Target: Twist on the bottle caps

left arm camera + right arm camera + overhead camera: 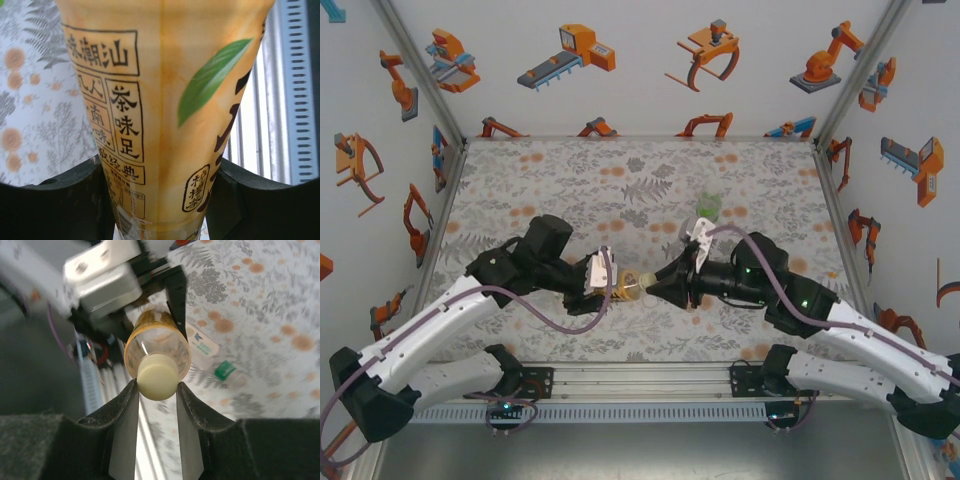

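Note:
My left gripper (603, 286) is shut on the amber tea bottle (625, 287), holding it level above the table. In the left wrist view the bottle's yellow label (160, 100) sits between the black fingers (60, 200). The white cap (157, 382) sits on the bottle's neck, facing the right wrist camera. My right gripper (157, 390) is shut on the cap, one finger touching each side. In the top view the right gripper (653, 288) meets the bottle's mouth end. A small green cap-like piece (225, 370) lies blurred on the table beyond.
A pale-labelled bottle (202, 345) lies on the floral table (620, 180) below the held bottle. A small green bottle (708, 208) stands behind the right wrist. Printed walls enclose three sides, and a metal rail (640, 378) runs along the near edge.

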Controlling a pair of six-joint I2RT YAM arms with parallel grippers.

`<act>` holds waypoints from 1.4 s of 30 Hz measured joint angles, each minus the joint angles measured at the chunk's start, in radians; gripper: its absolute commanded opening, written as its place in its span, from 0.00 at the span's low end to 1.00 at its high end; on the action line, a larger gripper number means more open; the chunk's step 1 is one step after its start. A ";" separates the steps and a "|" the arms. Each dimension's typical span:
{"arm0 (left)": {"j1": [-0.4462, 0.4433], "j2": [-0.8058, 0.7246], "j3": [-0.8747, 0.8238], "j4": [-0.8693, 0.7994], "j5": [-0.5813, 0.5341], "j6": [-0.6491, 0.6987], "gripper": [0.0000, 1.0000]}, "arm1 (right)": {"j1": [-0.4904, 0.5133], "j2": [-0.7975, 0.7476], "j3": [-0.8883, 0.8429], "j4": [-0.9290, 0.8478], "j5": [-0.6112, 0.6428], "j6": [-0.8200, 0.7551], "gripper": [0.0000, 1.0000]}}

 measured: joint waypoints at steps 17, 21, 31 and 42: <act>0.008 -0.027 -0.023 0.052 -0.166 -0.048 0.00 | 0.016 0.088 0.045 -0.069 0.280 0.806 0.46; -0.001 -0.027 -0.023 0.084 -0.110 -0.047 0.00 | 0.028 0.058 0.052 -0.074 0.252 0.636 0.58; -0.001 0.000 -0.022 0.066 0.071 -0.017 0.00 | 0.029 -0.005 0.171 -0.171 0.013 -0.146 0.59; -0.001 0.064 0.009 -0.006 0.215 0.023 0.00 | 0.029 0.114 0.306 -0.408 -0.203 -0.714 0.51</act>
